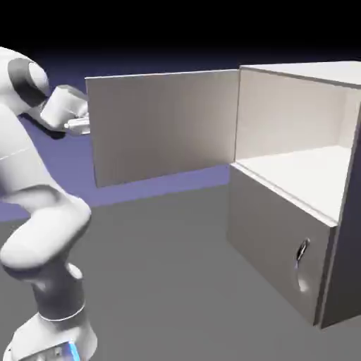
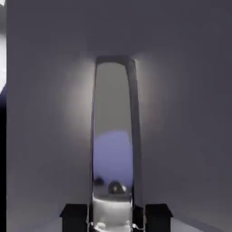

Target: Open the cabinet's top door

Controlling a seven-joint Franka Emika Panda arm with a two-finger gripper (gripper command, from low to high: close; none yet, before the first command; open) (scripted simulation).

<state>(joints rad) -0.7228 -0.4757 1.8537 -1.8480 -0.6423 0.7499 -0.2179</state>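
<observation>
The top door (image 1: 166, 127) is standing swung wide open, reaching from the cabinet (image 1: 282, 211) toward the exterior view's left, its inner face toward the camera. The pale interior and shelf (image 1: 303, 176) are showing. The lower door (image 1: 278, 240) is sitting shut. The gripper (image 1: 83, 124) is reaching behind the door's free edge, jaws closed on the handle (image 2: 113, 136), which is filling the hand view between the fingertips (image 2: 74, 216).

The arm (image 1: 42, 211) is smooth glossy white, built of rounded, bulging segments, with a dark grey band at the upper joint and a blue glow on its base. Behind the claw (image 2: 113, 216), the hand is a pale boxy block; its two fingertips (image 2: 74, 216) are small, dark and square.
</observation>
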